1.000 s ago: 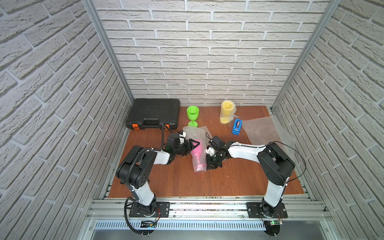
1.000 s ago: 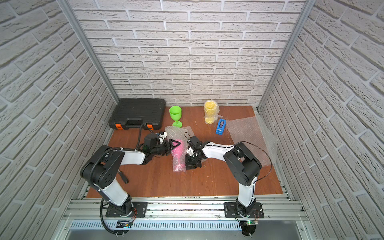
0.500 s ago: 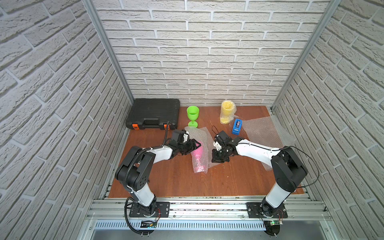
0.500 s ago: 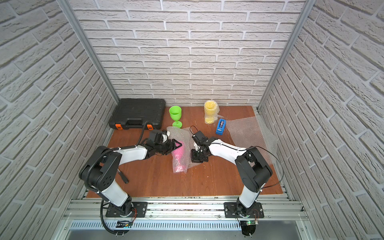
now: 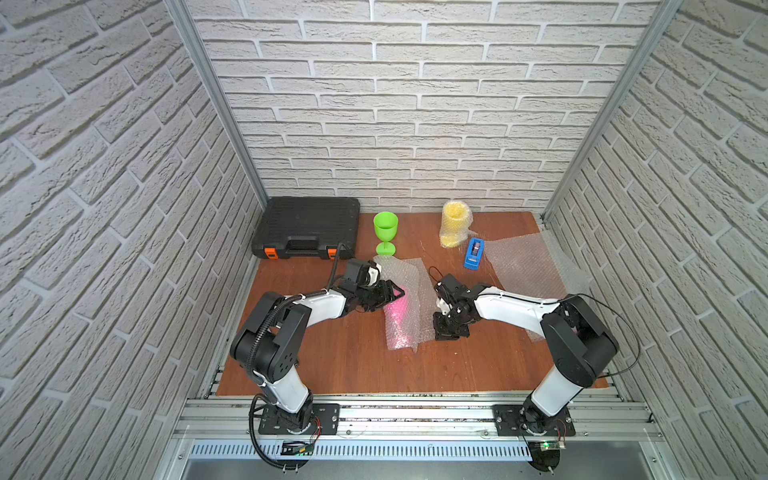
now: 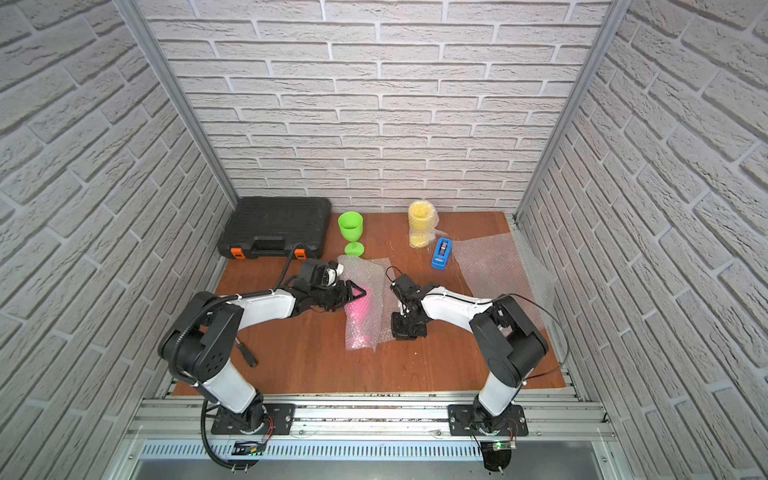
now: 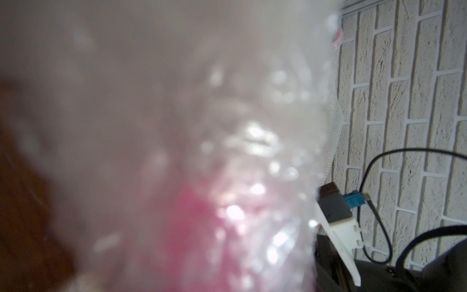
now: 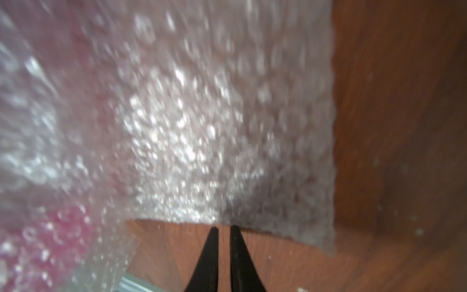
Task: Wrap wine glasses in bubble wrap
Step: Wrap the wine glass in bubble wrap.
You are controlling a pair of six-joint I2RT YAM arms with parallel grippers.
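- Right gripper (image 8: 224, 228) pressed together at the clear bubble-wrap sheet's (image 8: 202, 126) edge; bare wooden bench (image 8: 404, 126) beside.
- Left gripper's (image 5: 392, 293) spread: cannot tell.
- Hot pink plastic goblet (image 5: 397, 311) lies under the sheet.

Both top views bright, even overhead light, soft short shadows on the reddish-brown wooden desk (image 5: 332, 365). Left wrist: clear bubble-wrap sheet (image 7: 177, 113) close to lens, fully defocused, glare specks; white brick wall (image 7: 404, 101) sharp. Right wrist smeared, only black right claw (image 8: 224, 230) crisp.
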